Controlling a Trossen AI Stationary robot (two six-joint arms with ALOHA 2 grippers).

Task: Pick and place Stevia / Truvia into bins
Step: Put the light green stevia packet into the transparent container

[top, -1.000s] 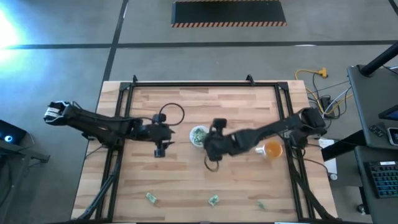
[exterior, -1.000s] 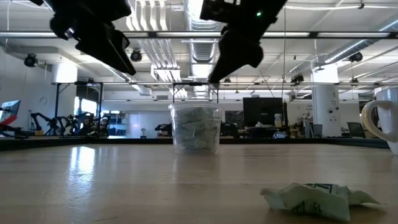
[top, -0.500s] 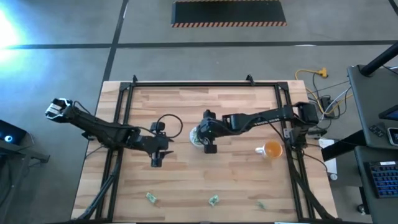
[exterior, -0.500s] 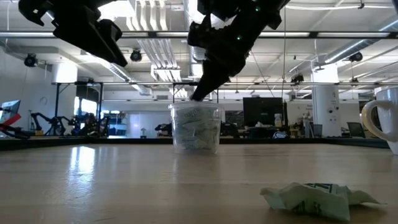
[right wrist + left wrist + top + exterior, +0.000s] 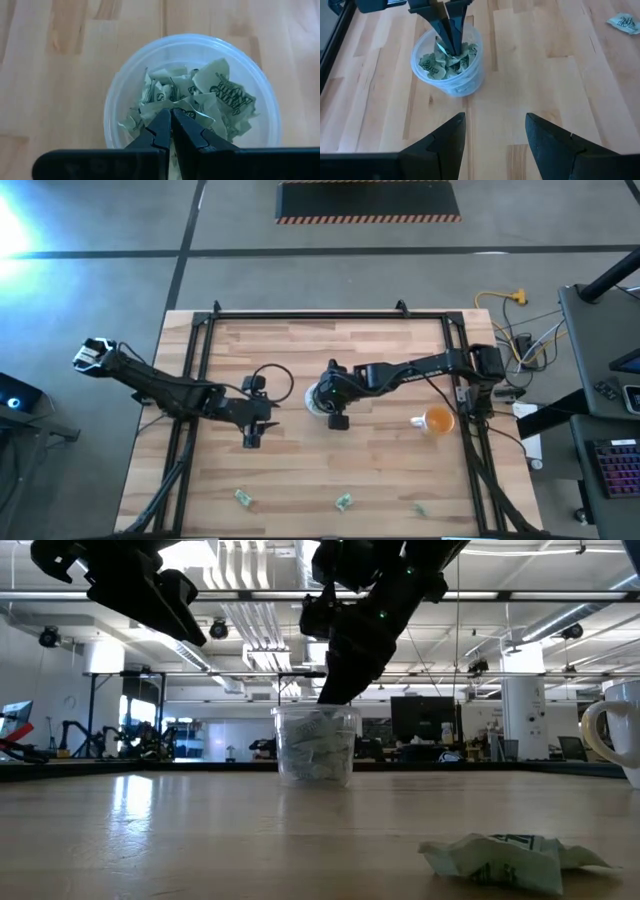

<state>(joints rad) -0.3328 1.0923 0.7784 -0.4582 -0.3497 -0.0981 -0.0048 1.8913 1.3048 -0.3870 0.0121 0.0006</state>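
The right gripper (image 5: pixel 171 116) is shut, holding nothing — tips down inside the cup (image 5: pixel 120 95) of crumpled packets (mid-table). The left gripper (image 5: pixel 495 131) hovers beside it, partly open, empty. Three packets (image 5: pixel 343 502) lie along the table's (image 5: pixel 400 350) near edge.

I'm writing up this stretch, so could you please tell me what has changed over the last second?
The right gripper lowered into the translucent cup, shut, its tips among the packets. The left gripper shifted slightly nearer the table's front, open. Three loose packets along the front stayed put.
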